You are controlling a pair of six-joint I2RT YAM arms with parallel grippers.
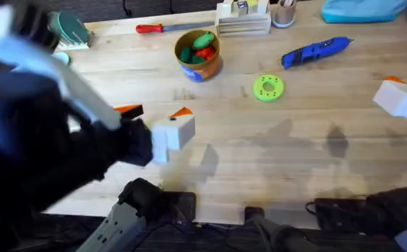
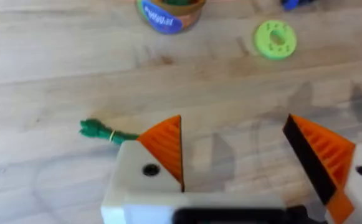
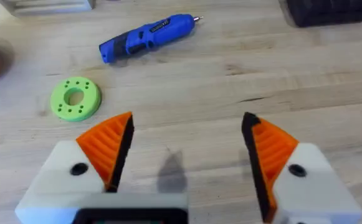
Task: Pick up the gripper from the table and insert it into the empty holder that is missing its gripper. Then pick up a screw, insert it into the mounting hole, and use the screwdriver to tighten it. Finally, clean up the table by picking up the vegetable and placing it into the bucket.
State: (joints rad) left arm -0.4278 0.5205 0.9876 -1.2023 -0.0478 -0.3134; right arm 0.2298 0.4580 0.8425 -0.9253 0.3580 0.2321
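Note:
The vegetable (image 2: 100, 130), a small dark green piece, lies on the wood just outside one finger of my left gripper (image 2: 233, 149), not between the fingers. That gripper (image 1: 154, 112) is open and holds nothing. The bucket (image 1: 198, 54) with a tan rim and toy vegetables inside stands beyond it, also seen as the bucket (image 2: 168, 12). The blue screwdriver (image 1: 315, 51) lies at the back right; my right gripper (image 3: 187, 143) hovers open short of the screwdriver (image 3: 146, 38), at the table's right edge (image 1: 399, 94). The loose gripper, the holder and the screw are out of view.
A lime-green ring disc (image 1: 268, 88) lies mid-table, between bucket and blue screwdriver. A red-handled screwdriver (image 1: 164, 28), a white stand (image 1: 244, 19) and a pen cup (image 1: 284, 12) line the far edge. The left arm (image 1: 35, 140) looms large over the left side.

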